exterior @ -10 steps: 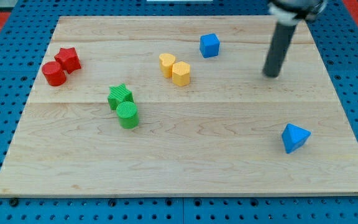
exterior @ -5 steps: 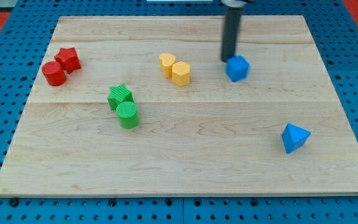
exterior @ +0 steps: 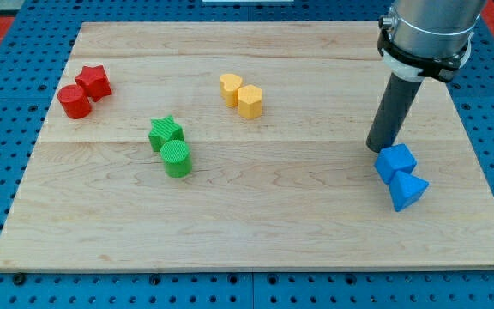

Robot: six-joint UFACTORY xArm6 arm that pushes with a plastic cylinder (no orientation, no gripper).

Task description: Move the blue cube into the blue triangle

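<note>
The blue cube [exterior: 396, 161] sits at the view's lower right, touching the blue triangle [exterior: 408, 190] just below it. My tip [exterior: 377, 148] stands just above and left of the blue cube, touching or nearly touching its upper left corner. The dark rod rises from there to the arm's grey wrist at the view's top right.
The wooden board [exterior: 256, 227] lies on a blue pegboard. A red star [exterior: 95, 81] and red cylinder [exterior: 75, 102] sit at the upper left. A green star [exterior: 166, 133] and green cylinder [exterior: 177, 160] sit left of centre. Two yellow blocks [exterior: 242, 95] sit at upper centre.
The blue cube has slid from the upper middle down and right until it meets the blue triangle. My tip followed it the same way. The other blocks have not moved.
</note>
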